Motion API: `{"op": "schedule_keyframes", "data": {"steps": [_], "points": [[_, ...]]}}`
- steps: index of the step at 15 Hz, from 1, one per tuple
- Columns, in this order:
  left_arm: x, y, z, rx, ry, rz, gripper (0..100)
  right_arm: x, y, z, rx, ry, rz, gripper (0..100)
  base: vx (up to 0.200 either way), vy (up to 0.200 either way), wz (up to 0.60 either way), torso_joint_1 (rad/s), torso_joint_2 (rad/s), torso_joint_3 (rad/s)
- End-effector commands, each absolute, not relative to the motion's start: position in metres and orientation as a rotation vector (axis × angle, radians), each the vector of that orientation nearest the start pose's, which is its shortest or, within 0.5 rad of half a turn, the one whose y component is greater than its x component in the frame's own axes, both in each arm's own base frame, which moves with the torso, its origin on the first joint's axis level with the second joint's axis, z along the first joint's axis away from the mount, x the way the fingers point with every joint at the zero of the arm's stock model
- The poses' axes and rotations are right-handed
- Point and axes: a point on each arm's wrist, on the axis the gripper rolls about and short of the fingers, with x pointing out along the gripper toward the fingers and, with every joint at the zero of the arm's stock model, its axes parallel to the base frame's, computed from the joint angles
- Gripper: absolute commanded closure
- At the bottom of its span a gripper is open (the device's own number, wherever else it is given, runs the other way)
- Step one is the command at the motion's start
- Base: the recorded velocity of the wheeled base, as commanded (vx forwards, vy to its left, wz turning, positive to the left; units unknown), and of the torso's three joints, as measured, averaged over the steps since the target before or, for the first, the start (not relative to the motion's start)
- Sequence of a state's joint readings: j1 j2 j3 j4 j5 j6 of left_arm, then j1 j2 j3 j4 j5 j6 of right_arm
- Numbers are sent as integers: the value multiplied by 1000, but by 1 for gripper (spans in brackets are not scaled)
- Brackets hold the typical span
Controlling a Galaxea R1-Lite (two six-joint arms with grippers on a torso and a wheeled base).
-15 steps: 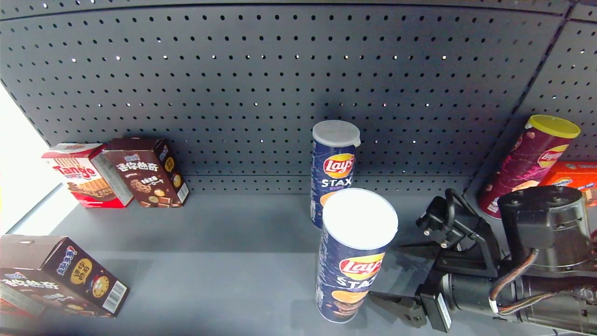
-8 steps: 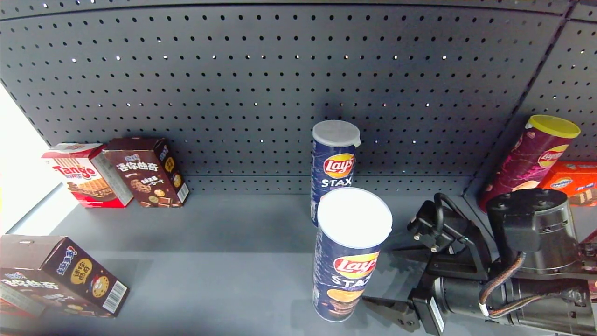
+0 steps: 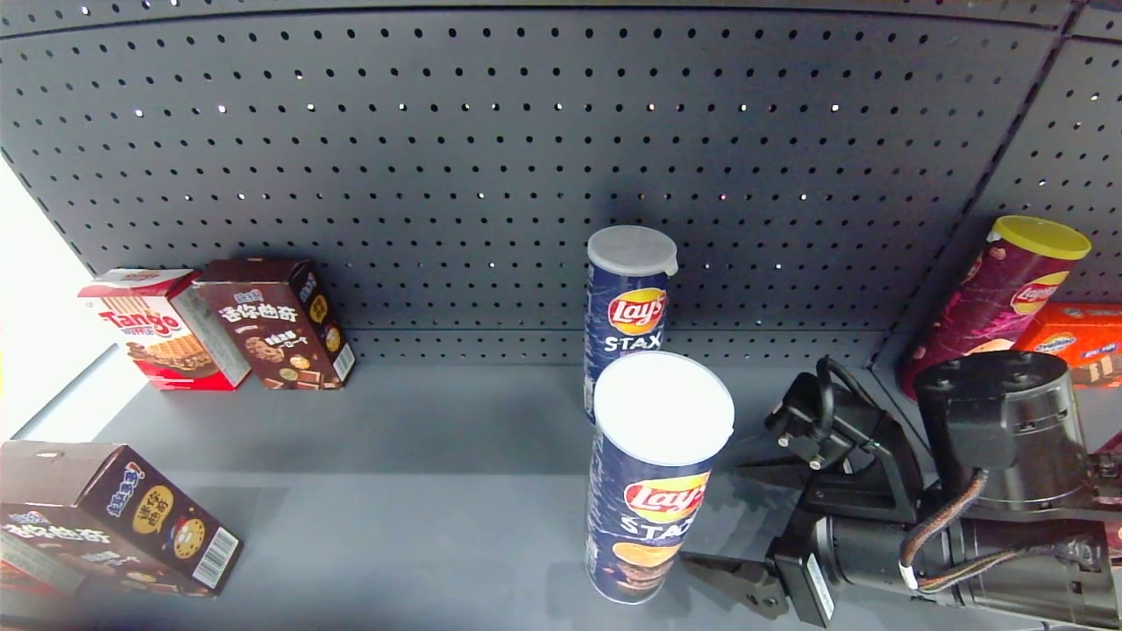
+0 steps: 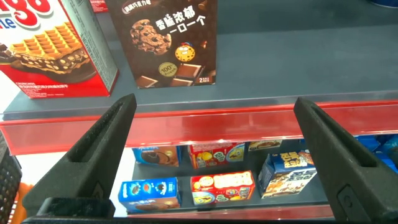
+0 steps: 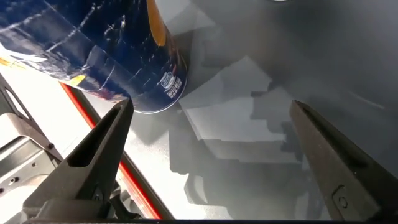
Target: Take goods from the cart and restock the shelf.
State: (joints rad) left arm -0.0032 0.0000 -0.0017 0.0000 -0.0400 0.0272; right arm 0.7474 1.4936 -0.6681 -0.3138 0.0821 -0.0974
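On the shelf [image 3: 394, 456], front can [image 3: 659, 478] edged left; right gripper [image 3: 719, 515], left gripper [image 4: 214, 102] both spread wide.

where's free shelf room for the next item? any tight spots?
Biggest bare patch: shelf floor between the brown cookie box at the back, the front-left box and the near blue can. Crowded on the right: the right gripper, jaws open, fills the gap between that can and the purple can.
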Motion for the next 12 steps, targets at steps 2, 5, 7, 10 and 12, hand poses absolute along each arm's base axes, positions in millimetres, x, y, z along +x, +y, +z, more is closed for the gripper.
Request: {"op": "schedule_keyframes", "data": {"steps": [2,5,7,10,12], "points": [[-23,-1,76,28,-1,-43,0,174,166,171,-265,460,842,0,0,0,0,0,0,0],[-23,-1,76,28,-1,-43,0,173,163,173,-259,453,837,0,0,0,0,0,0,0],[-23,-1,76,28,-1,-44,0,172,159,180,-243,409,826,0,0,0,0,0,0,0],[-23,-1,76,29,-1,-44,0,165,127,226,-166,218,732,0,0,0,0,0,0,0],[-23,-1,76,31,-1,-43,0,151,107,250,-134,108,659,0,0,0,0,0,0,0]]}}
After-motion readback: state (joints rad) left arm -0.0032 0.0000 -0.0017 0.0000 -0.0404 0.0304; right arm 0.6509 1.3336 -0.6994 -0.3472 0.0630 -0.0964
